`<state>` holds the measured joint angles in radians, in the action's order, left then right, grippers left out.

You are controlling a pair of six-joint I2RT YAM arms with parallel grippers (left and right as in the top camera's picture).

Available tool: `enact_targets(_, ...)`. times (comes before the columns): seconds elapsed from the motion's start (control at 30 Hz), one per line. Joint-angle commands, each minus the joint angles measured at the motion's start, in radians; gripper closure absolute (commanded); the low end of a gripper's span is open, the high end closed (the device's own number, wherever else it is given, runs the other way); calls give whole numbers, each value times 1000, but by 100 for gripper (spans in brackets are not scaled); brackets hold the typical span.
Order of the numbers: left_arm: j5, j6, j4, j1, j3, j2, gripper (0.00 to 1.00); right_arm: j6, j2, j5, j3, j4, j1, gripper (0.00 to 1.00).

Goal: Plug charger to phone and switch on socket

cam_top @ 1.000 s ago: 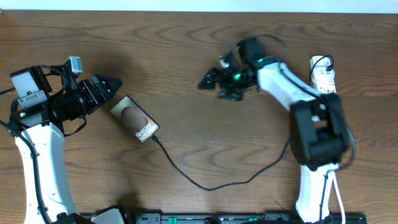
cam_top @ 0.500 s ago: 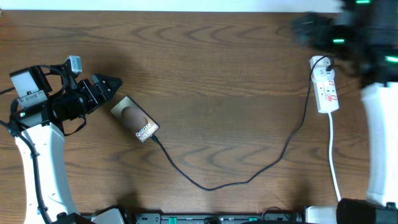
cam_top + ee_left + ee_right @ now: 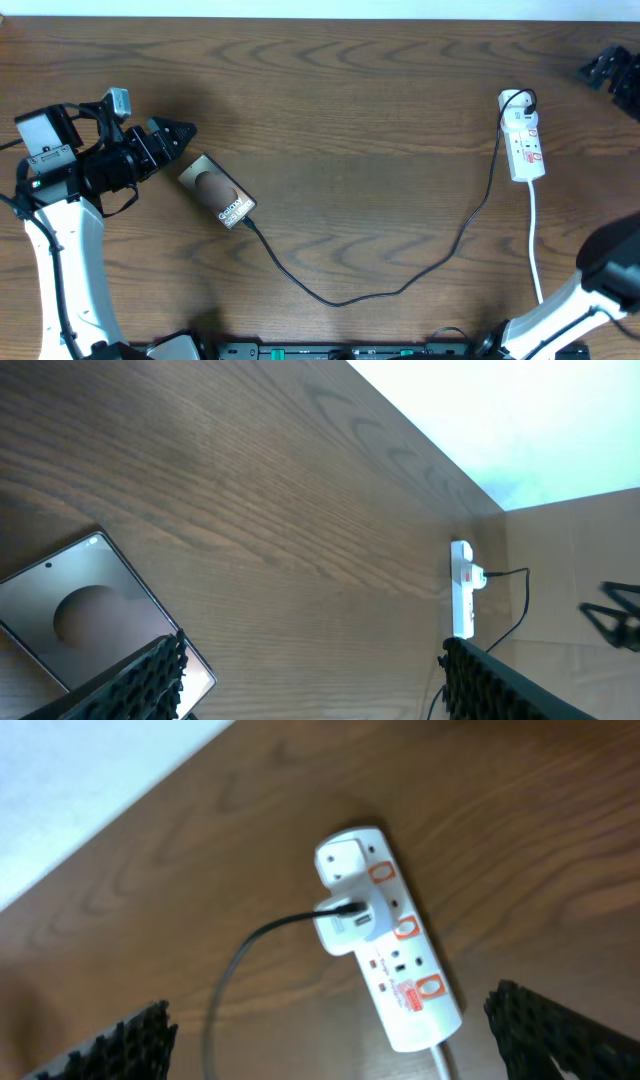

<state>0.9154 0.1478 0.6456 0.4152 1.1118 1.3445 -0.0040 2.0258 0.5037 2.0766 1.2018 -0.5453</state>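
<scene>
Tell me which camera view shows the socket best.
The right wrist view: the socket sits close, its red switches and plugged-in charger clear. Overhead shows it small near the right edge; the left wrist shows it distant and narrow.

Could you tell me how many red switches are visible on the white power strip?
3 switches, along one long edge of the socket: one at the end opposite its cord, one beside the charger's adapter, one nearest the cord. None seems hidden.
</scene>
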Motion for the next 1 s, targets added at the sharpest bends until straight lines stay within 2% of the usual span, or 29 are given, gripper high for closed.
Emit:
enact_targets(0.0,15,-24,-4,-2,-1,-9,20,-157,93,52,44,37,10,1)
enact_targets(0.1,15,-24,-4,-2,-1,-9,20,-224,156,41,44,64,14,1)
enact_targets(0.53,8,-24,-3,-2,-1,-3,20,-297,332,16,44,75,33,1)
enact_targets(0.73,8,-24,-3,-2,-1,-3,20,-359,378,26,43,72,79,1)
enact_targets(0.97,8,-24,-1,-2,-1,-3,20,-360,391,-3,43,34,120,3)
